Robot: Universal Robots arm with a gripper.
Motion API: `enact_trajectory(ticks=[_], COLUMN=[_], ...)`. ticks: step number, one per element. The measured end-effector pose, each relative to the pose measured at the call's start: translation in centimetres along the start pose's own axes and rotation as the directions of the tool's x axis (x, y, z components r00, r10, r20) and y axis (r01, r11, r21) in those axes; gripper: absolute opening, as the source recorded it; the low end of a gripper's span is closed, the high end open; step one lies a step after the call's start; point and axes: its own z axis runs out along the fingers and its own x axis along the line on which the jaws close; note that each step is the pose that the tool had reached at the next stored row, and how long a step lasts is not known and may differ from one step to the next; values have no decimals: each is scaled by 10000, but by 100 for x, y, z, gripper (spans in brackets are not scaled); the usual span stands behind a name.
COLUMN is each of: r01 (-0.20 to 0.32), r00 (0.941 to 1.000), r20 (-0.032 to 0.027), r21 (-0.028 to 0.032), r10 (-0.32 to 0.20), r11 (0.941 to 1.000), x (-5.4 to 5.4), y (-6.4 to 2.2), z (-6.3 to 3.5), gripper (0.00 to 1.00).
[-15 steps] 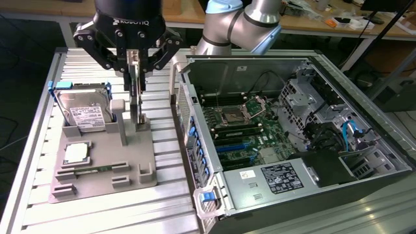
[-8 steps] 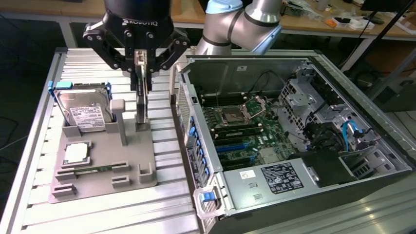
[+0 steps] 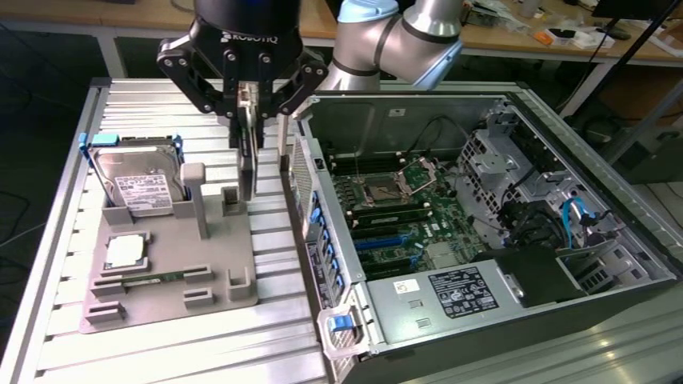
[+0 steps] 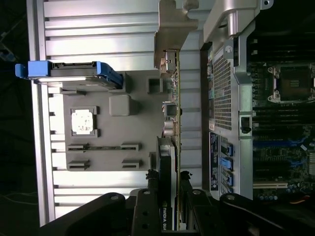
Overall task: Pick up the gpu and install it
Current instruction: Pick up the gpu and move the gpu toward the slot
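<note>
The gripper (image 3: pixel 251 128) is closed on the gpu (image 3: pixel 246 172), with one of its black fingers (image 4: pixel 147 201) on each flat side of the card, so the jaws stand partly apart with the card between them. The gpu hangs straight down from the gripper, on its edge. In the wrist view it runs away from the gripper (image 4: pixel 169 179) as a thin line, with the black cooler block (image 4: pixel 166 157) near the fingers and the silver end bracket (image 4: pixel 170 34) at the far end. The card is above the edge of the gray holder (image 3: pixel 171 264) that is nearest to the computer case (image 3: pixel 597 264). Its lower end is in the air, well above this holder. The card is outside the case, near the perforated wall of the case (image 4: pixel 221 88). On the holder, toward the exterior view's left, the hard drive (image 3: pixel 139 180) stands upright in a blue frame. In front of it a square processor chip (image 3: pixel 126 252) lies flat, and a narrow memory stick (image 3: pixel 155 280) lies in its slot. The holder rests on a ribbed metal table (image 3: pixel 64 264). On the exterior view's right the case lies open, and inside it the motherboard (image 3: pixel 395 208) with its empty slots is visible.
</note>
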Motion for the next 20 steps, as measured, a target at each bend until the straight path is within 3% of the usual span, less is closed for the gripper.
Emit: enact_trajectory(ticks=[20], r01=[1], r00=[10000], r20=[-1], r21=[-12], r10=[-1], r11=[10000], x=[-433], y=[13], z=[-22], gripper=[27])
